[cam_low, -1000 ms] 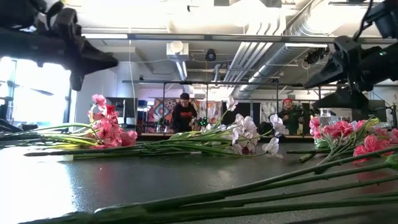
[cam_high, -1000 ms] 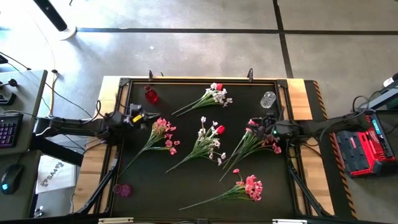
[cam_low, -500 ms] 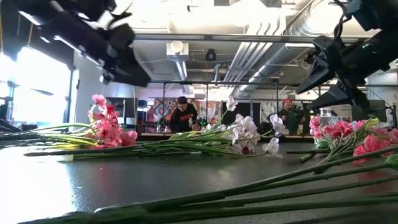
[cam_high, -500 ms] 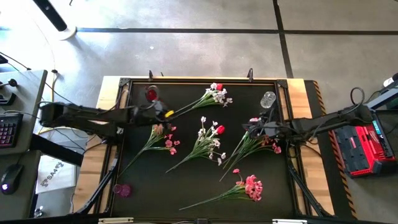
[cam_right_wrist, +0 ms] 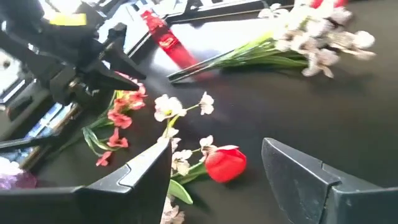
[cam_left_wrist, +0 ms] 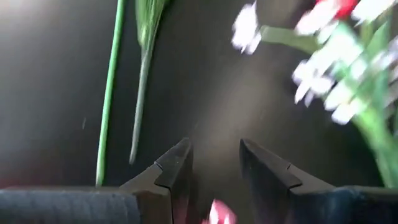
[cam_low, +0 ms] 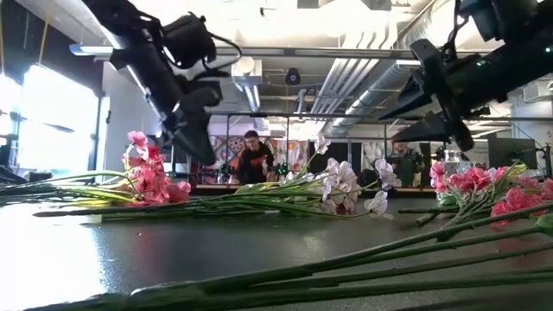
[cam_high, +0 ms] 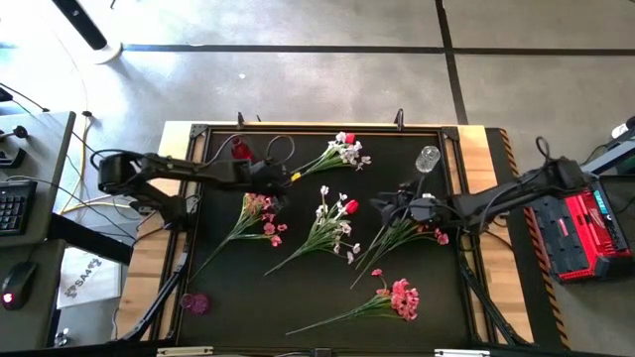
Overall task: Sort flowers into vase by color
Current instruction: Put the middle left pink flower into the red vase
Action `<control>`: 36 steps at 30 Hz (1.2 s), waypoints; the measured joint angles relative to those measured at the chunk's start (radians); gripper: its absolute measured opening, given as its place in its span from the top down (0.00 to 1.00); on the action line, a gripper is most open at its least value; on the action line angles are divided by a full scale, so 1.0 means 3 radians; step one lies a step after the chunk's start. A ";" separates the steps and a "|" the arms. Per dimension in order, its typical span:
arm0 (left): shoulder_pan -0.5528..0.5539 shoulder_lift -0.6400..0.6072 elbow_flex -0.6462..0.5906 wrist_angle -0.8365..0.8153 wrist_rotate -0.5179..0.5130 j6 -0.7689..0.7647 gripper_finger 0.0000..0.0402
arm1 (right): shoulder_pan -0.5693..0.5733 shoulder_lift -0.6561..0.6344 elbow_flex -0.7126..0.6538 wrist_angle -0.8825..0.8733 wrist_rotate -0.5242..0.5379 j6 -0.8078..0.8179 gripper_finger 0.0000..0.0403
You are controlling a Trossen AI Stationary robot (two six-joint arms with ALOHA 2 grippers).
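Five flower sprays lie flat on the black mat. A white spray with a red bud (cam_high: 342, 151) is near the far edge. A pink spray (cam_high: 261, 211) lies left of centre. A white spray with a red tulip bud (cam_high: 334, 222) is in the middle. A pink spray (cam_high: 409, 224) lies on the right, and another pink one (cam_high: 397, 297) is near the front. My left gripper (cam_high: 285, 179) is open and hovers above the mat between the far white spray's stems (cam_left_wrist: 109, 93) and the left pink spray. My right gripper (cam_high: 381, 206) is open and raised, just right of the red tulip bud (cam_right_wrist: 225, 163).
A red vase (cam_high: 241, 150) stands at the mat's far left. A clear vase (cam_high: 427, 158) stands at the far right, and a small purple vase (cam_high: 195, 302) at the near left. The mat's raised frame (cam_high: 298, 127) borders the work area. People stand in the room behind (cam_low: 256, 160).
My left arm has reached out from the mat's left edge toward the centre, and its gripper has tipped downward. My right gripper has moved left from above the right pink spray toward the middle spray, also tipping down. The flowers have stayed put.
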 joint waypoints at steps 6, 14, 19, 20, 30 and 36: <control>-0.0218 -0.0184 0.0102 -0.0959 -0.0356 -0.0323 0.69 | 0.0000 0.0332 0.0000 0.0310 0.0129 -0.0256 0.41; -0.0664 -0.0835 0.0107 -0.1220 -0.0374 -0.0577 0.69 | -0.0016 0.0530 -0.0001 0.0462 0.0290 -0.0281 0.41; -0.0934 -0.1073 0.0020 -0.1642 -0.0350 -0.0879 0.70 | -0.0079 0.0530 -0.0001 0.0489 0.0309 -0.0281 0.41; -0.1008 -0.1073 -0.0025 -0.1717 -0.0349 -0.0986 0.70 | -0.0078 0.0530 -0.0001 0.0488 0.0307 -0.0281 0.41; -0.1655 -0.1078 -0.0477 -0.1967 -0.0154 -0.2066 0.70 | -0.0078 0.0529 -0.0001 0.0489 0.0353 -0.0264 0.41; -0.1863 -0.1077 -0.0690 -0.1862 -0.0119 -0.2247 0.70 | -0.0078 0.0529 -0.0001 0.0489 0.0358 -0.0193 0.41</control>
